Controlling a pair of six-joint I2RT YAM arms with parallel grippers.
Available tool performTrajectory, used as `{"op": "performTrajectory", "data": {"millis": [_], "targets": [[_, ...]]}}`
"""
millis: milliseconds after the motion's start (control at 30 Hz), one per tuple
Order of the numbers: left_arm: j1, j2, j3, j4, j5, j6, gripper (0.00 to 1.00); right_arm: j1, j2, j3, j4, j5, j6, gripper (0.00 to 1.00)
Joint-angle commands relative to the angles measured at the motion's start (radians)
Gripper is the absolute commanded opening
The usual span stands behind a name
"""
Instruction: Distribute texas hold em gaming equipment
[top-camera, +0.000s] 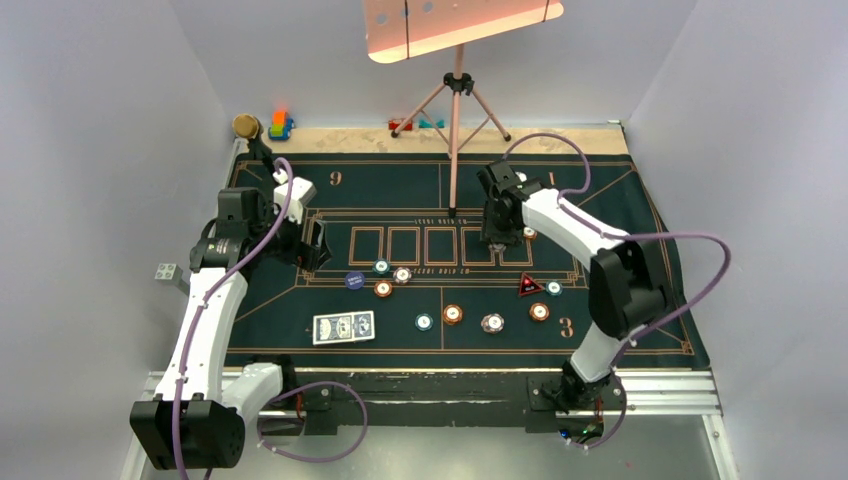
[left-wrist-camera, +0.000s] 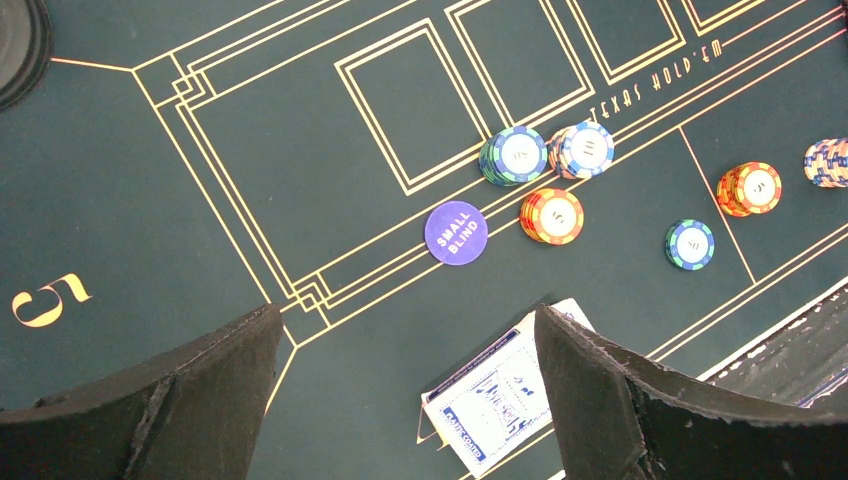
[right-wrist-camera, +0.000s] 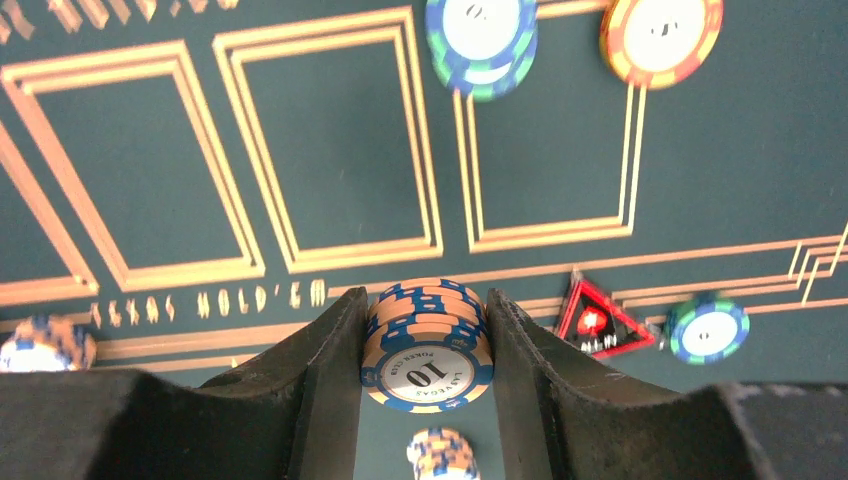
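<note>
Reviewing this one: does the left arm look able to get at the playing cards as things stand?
Probably yes. The left tool is open and empty, and the playing cards lie uncovered on the mat on its side, apart from the chips.

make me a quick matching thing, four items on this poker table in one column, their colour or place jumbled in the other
1 chip stack marked 10
2 small blind disc
3 playing cards
4 triangular marker

a red and black
b held in the right gripper
c purple
d lying flat, blue backs up

Pairs: 1-b, 2-c, 3-d, 4-a
</note>
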Motion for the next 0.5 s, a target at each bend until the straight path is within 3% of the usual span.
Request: {"op": "performTrajectory", "data": {"millis": [0, 467], "targets": [[0.008, -0.011, -0.009, 0.023, 0.006, 0.011, 1.0, -0.061, 0.095, 0.082, 0.065, 0.026, -0.031, 0.34], [0.007, -0.007, -0.006, 0.029, 0.003, 0.007, 1.0, -0.064, 0.298, 0.251, 0.102, -0.013, -0.012, 0.32]]}}
